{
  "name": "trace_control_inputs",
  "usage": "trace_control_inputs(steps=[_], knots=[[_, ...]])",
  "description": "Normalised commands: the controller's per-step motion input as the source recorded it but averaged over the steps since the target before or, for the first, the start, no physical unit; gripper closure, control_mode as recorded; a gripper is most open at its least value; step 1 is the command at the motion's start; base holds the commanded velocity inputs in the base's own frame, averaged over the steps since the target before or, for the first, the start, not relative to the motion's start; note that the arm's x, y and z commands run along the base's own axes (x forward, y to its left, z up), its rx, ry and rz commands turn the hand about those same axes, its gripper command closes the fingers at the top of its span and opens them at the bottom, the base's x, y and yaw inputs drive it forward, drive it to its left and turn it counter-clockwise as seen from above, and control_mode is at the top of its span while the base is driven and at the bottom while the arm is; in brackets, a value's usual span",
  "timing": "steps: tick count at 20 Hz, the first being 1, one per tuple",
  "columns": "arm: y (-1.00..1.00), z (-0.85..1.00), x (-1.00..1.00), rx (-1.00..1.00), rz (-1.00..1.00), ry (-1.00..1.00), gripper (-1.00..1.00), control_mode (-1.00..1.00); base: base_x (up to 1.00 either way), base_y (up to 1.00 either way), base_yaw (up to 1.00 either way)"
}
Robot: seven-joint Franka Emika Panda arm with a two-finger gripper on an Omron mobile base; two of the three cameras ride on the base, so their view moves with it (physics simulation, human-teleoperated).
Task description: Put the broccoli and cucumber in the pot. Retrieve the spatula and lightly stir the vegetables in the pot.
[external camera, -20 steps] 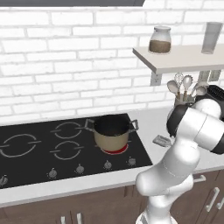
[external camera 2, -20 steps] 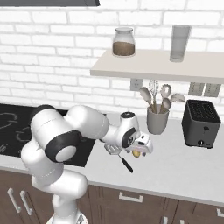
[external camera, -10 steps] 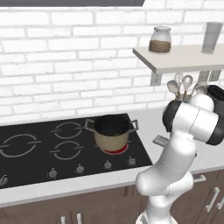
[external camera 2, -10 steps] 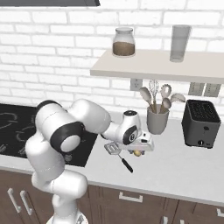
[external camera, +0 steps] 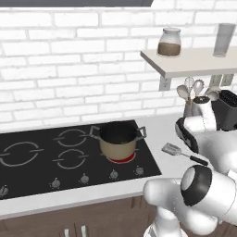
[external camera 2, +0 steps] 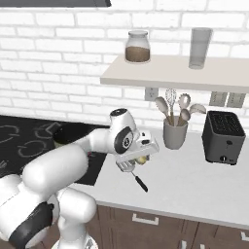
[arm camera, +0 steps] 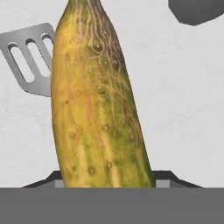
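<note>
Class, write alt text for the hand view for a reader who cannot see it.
A yellow-green cucumber runs up the middle of the picture over a pale countertop. A slotted grey spatula head lies behind it at upper left.

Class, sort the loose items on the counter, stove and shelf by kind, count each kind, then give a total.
Cookware: 1, pot
Vegetables: 1, cucumber
Spatulas: 1
Utensil cups: 1
Toasters: 1
Jars: 1
Glasses: 1
Total: 7
</note>
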Motion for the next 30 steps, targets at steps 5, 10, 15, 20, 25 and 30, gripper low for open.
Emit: trace_control_inputs(steps=[5,10,15,20,25,30], knots=[[1.00,1.00,-0.40,-0.41,0.42,0.02,1.00,-1.00,0.00,0.00,0.00],[0.74,1.00,-0.18,-0.26,0.36,0.05,1.00,-1.00,0.00,0.00,0.00],[0.39,1.00,0.00,-0.15,0.30,0.11,1.00,-1.00,0.00,0.00,0.00],[0.51,1.00,0.04,-0.13,0.24,0.21,1.00,-1.00,0.00,0.00,0.00],[0.99,0.86,0.40,-0.23,0.20,0.42,1.00,-1.00,0.00,0.00,0.00],[0.89,-0.21,0.86,-0.35,0.03,0.41,1.00,-1.00,0.00,0.00,0.00]])
